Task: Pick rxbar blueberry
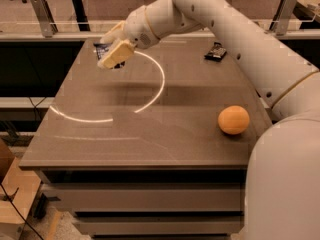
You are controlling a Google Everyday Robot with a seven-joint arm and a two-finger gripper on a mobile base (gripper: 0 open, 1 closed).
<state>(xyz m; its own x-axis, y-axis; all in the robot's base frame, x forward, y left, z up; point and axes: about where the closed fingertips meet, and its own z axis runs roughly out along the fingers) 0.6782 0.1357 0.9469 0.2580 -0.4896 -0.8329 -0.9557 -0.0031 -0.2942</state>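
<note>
The rxbar blueberry [103, 49] is a small dark navy bar, seen at the far left of the grey table [150, 134]. My gripper [113, 47] is shut on it, with cream fingers [118, 54] on either side. Bar and gripper hang a little above the table top, and their shadow lies on the surface below. Most of the bar is hidden behind the fingers.
An orange [233, 119] sits near the table's right edge, close to my arm's base. A black-brown wrapped bar [216, 52] lies at the far right. A bright curved light streak crosses the table's middle. Railings run behind the table.
</note>
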